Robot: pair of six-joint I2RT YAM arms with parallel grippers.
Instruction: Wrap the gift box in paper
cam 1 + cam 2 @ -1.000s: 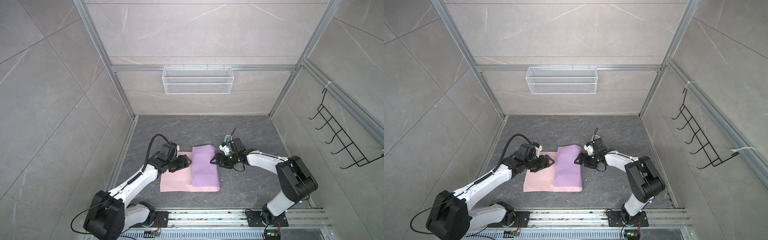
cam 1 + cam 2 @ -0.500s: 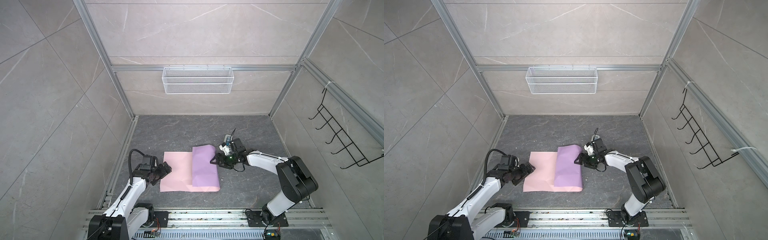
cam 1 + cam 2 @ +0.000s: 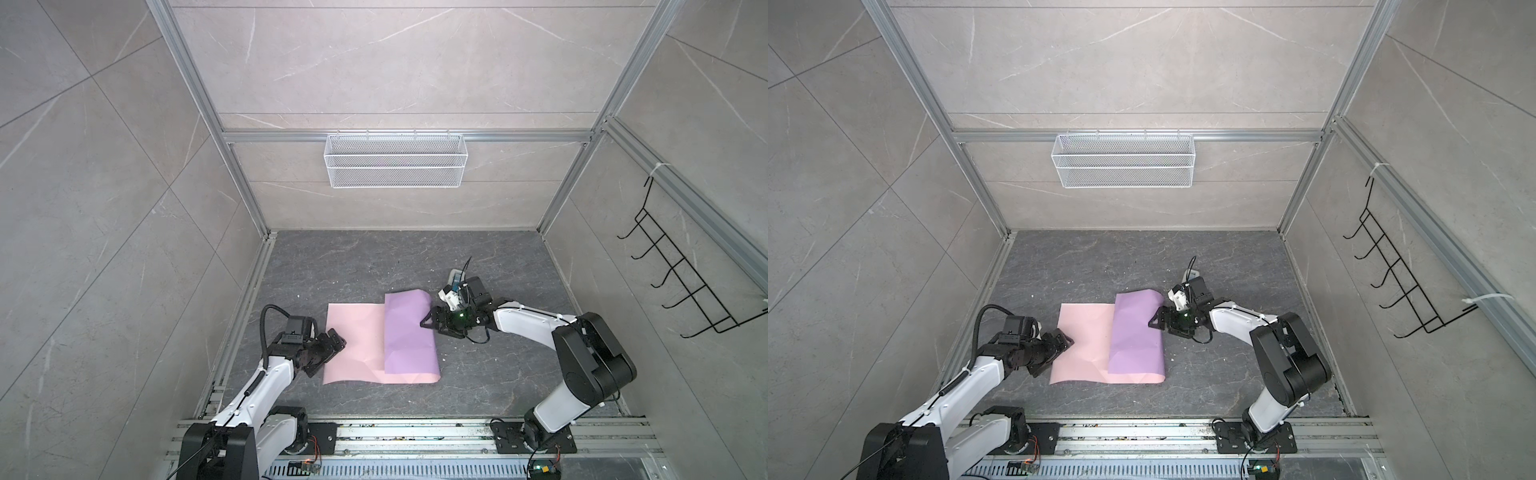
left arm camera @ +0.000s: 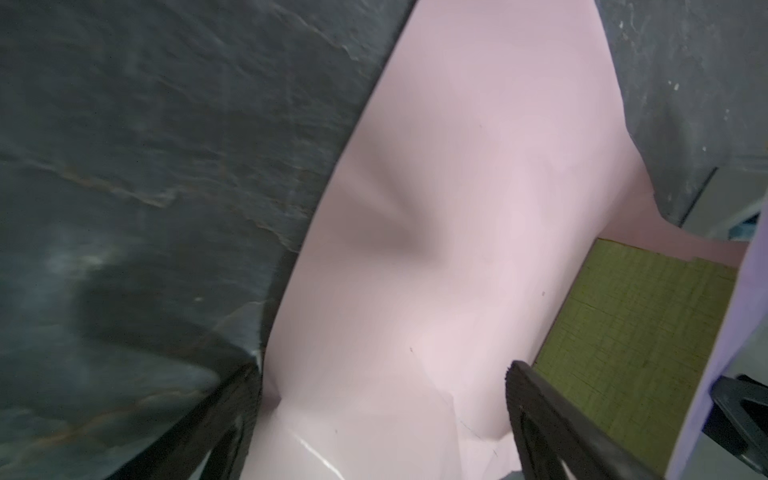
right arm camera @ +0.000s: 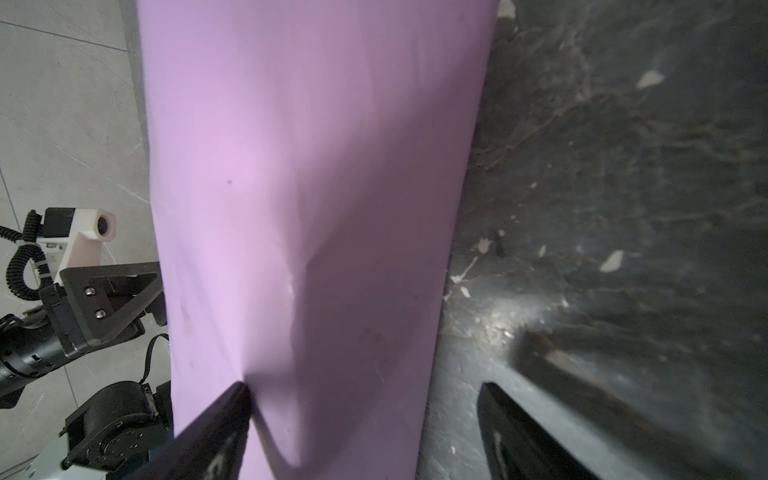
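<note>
Stretched low over the grey floor [image 3: 374, 257] from the left, left gripper [image 3: 336, 338] spread wide astride the pink edge of the paper [image 3: 357, 345]. Elbow bent on the right, right gripper [image 3: 428, 322] likewise parted, one finger [image 5: 208, 432] pressing the lilac flap. On the back wall, a wire basket [image 3: 395, 166]. Under the flap, glimpsed only in the left wrist view, the gift box [image 4: 631, 332]

Bright even overhead light, soft shadows, wide-angle edge bending, wrist views dim, blurred, glare patches
</note>
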